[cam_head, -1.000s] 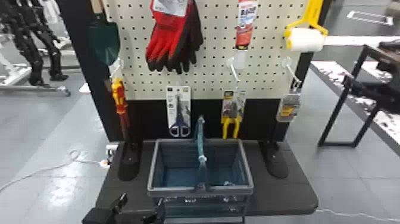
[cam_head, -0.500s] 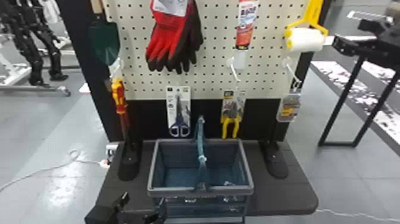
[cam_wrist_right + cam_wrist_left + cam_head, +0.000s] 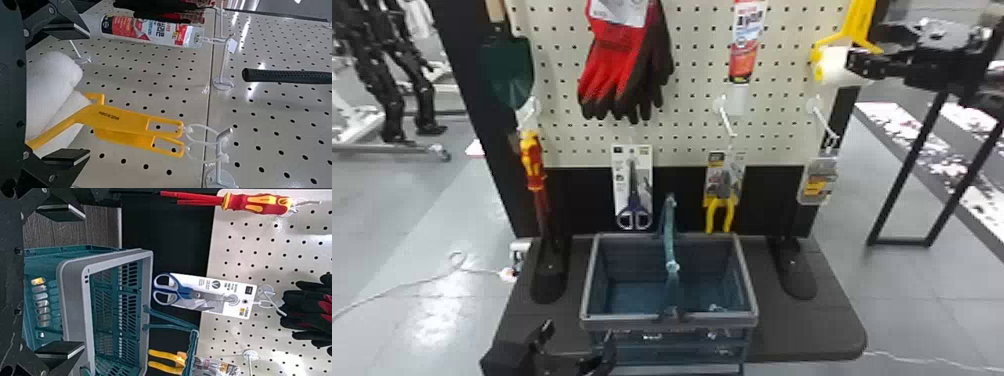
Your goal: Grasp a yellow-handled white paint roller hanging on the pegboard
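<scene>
Paint roller (image 3: 832, 65) is hung at 2 o'clock on the pegboard (image 3: 682, 125), with its yellow handle (image 3: 113, 119) looped on a white hook (image 3: 219, 137). It is judged light. The foam sleeve (image 3: 47, 86) looks soft and squashy and the plastic handle stiff, so a gentle pinch across the sleeve is advised. Right gripper (image 3: 64, 92) is spread wide with the sleeve sited between its fingers; nothing is pinched and contact cannot be told. Left gripper (image 3: 74, 280) is parked at 7 o'clock by the basket (image 3: 588, 280), spread and empty.
</scene>
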{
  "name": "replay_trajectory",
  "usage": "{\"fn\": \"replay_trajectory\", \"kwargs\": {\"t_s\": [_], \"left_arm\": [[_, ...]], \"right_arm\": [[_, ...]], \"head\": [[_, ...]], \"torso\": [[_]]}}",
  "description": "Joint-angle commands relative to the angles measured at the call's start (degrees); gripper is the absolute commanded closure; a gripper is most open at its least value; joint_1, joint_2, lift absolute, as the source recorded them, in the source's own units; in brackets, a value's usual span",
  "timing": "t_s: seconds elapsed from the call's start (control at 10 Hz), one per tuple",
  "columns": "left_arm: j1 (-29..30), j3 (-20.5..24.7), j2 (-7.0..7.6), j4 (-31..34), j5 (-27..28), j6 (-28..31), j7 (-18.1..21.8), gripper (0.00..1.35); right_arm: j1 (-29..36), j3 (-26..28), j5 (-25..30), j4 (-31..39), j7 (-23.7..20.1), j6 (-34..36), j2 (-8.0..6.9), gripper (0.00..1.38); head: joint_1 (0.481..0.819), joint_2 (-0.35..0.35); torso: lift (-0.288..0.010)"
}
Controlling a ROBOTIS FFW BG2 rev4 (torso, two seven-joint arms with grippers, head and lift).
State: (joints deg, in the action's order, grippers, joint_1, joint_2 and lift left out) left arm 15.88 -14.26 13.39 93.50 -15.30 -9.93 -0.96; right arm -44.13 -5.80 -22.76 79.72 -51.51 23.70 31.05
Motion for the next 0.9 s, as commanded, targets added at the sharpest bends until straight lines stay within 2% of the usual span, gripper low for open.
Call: {"fn": "replay_trajectory", "kwargs": {"t_s": [0.0,0.4,0.8], "left_arm": [[-0.1,-0.2,-0.03,-0.2,-0.2,0.1,0.1,0.15],[-1.3,-1.1,-0.21,-1.0,-0.1,0.8,0.7,0.15],[-1.3,-1.0,-0.38,-1.2,-0.1,0.7,0.9,0.15]], "right_arm": [[-2.3,-3.0,-2.7,-2.3,0.0,-0.1,1.12,0.22],[-9.4,-9.5,-11.4,-9.1,-1.2,-1.4,3.75,0.23],[-9.7,-10.1,-13.7,-9.9,-1.8,-1.3,4.11,0.47]], "head": [[0.549,0.000],[0.549,0.000],[0.549,0.000]], "torso": [[-0.100],[-0.100],[-0.100]]}}
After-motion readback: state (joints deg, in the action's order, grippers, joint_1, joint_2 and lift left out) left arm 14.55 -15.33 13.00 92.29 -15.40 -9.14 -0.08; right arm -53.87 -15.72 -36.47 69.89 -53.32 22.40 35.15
